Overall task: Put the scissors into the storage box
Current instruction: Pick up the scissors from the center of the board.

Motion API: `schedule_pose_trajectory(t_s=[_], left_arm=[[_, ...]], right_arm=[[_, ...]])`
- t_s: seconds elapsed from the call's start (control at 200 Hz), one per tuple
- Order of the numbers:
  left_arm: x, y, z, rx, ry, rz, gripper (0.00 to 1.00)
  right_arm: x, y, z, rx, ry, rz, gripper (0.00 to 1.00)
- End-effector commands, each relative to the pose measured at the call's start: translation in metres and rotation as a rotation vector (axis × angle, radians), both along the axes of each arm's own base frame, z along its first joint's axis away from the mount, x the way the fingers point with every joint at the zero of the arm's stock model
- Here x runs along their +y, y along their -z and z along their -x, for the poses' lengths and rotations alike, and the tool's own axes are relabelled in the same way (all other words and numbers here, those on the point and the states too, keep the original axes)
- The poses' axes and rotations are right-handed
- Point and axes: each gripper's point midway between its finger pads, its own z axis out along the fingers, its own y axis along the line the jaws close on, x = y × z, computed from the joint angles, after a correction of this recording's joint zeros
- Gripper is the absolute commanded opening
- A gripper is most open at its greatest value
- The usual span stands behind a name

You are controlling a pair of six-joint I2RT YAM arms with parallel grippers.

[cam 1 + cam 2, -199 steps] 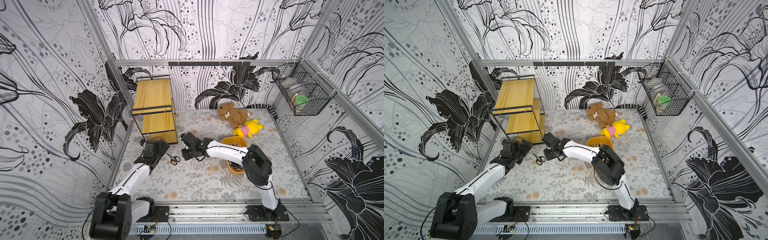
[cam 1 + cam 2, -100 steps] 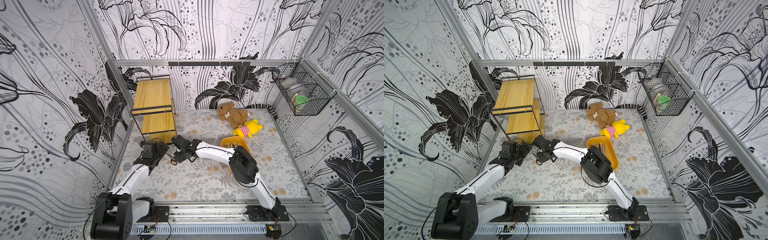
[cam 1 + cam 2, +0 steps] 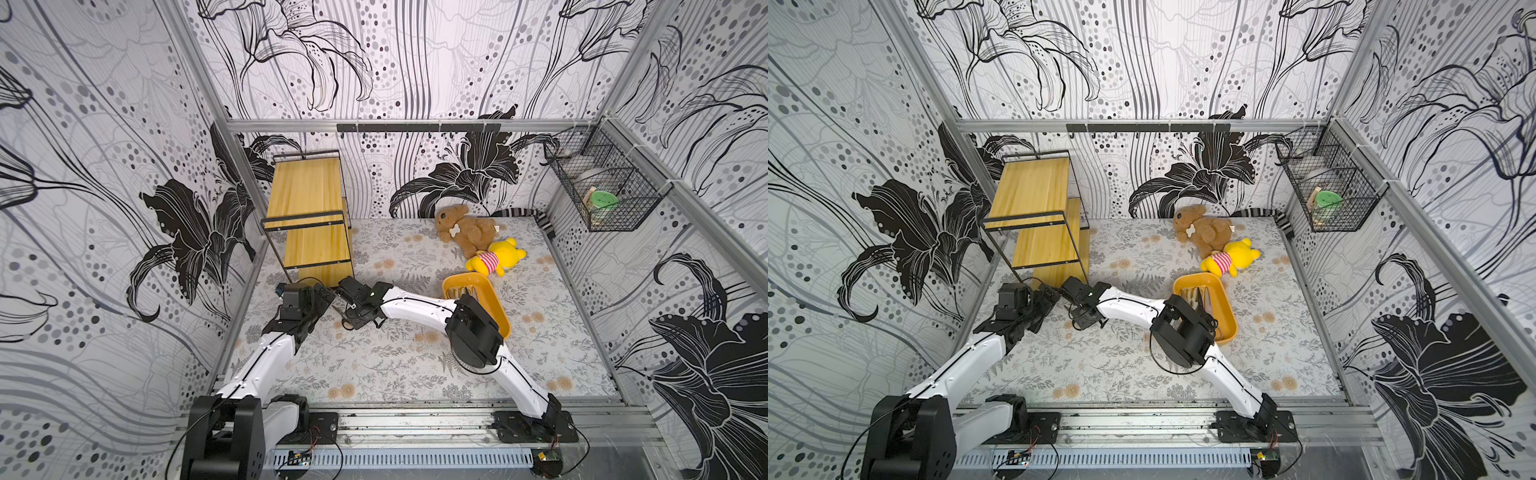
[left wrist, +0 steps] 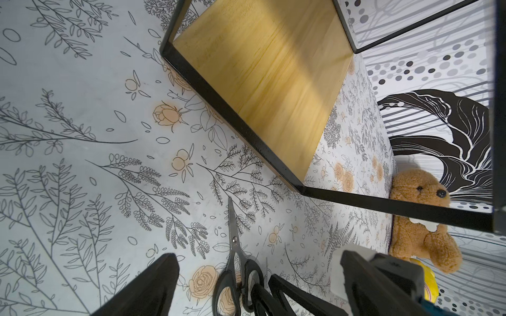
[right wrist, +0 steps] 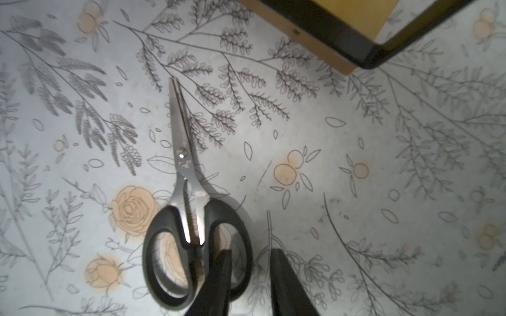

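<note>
A black-handled pair of scissors lies flat on the floral mat, just in front of the yellow shelf. It also shows in the left wrist view as scissors. My right gripper is down at the handles, open a little. One finger stands inside a handle loop, the other finger outside, with the loop's rim between them untouched. My left gripper hovers wide open beside it, holding nothing. The orange-yellow storage box sits to the right with several scissors inside.
A yellow wooden shelf with a black frame stands close behind both grippers. A brown teddy and a yellow plush lie behind the box. A black wire basket hangs on the right wall.
My right gripper has swung left from nearer the box to the scissors' handles, closing a little. The left arm has hardly moved. The scissors lie where they were.
</note>
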Motion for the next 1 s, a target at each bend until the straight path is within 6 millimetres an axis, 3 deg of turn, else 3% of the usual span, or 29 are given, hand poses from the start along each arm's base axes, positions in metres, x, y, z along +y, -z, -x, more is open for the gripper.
schedule_pose_trajectory(t_s=[0.0, 0.39, 0.721, 0.846, 0.996], left_arm=[[0.001, -0.001, 0.002, -0.010, 0.015, -0.007, 0.97], [0.002, -0.001, 0.003, -0.013, 0.011, -0.005, 0.97], [0.004, -0.001, 0.004, -0.015, 0.006, -0.015, 0.97], [0.005, 0.000, 0.005, -0.013, 0.002, -0.019, 0.97], [0.006, 0.000, 0.005, -0.014, 0.001, -0.023, 0.97]], right_arm=[[-0.010, 0.015, 0.002, 0.005, -0.013, 0.082, 0.28], [-0.018, 0.029, 0.003, 0.018, -0.012, 0.148, 0.15], [-0.019, 0.026, 0.003, 0.009, -0.016, 0.150, 0.00], [-0.020, 0.013, 0.003, -0.011, -0.009, 0.110, 0.00], [-0.026, -0.017, 0.010, -0.044, 0.015, -0.013, 0.00]])
